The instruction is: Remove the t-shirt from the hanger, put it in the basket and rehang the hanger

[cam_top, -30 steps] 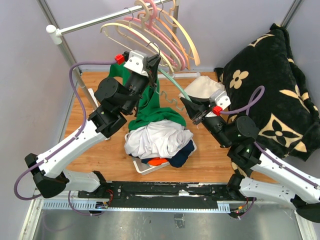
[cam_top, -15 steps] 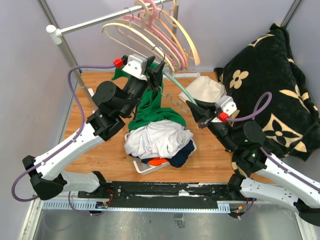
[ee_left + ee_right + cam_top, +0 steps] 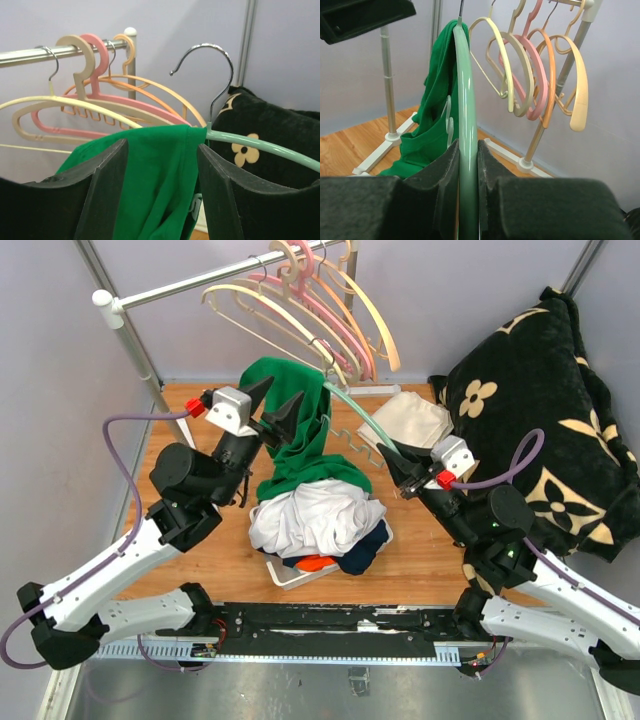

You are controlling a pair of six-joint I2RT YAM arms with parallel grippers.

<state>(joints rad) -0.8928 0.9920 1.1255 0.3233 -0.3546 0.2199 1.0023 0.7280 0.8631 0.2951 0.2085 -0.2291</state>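
Observation:
The green t-shirt [image 3: 296,436] hangs draped over the left end of a mint-green hanger [image 3: 352,412], its lower part trailing onto the clothes pile. My right gripper [image 3: 397,462] is shut on the hanger's right arm; in the right wrist view the pads of this gripper [image 3: 468,152] squeeze the mint bar [image 3: 467,90], with the t-shirt [image 3: 431,105] beyond. My left gripper [image 3: 274,406] is open just in front of the shirt. In the left wrist view its fingers [image 3: 102,192] stand wide apart, with green cloth [image 3: 160,170] seen between them and the hanger's metal hook [image 3: 216,70] above.
A rail [image 3: 190,282] at the back carries several cream, pink and orange hangers [image 3: 320,310]. A white basket [image 3: 290,575] heaped with clothes [image 3: 315,515] sits mid-table. A cream cloth [image 3: 412,418] and a black flowered blanket [image 3: 545,410] lie to the right.
My left gripper opened, let go of the green shirt and drew back to the left and down. The right gripper, still clamped on the hanger, shifted slightly right.

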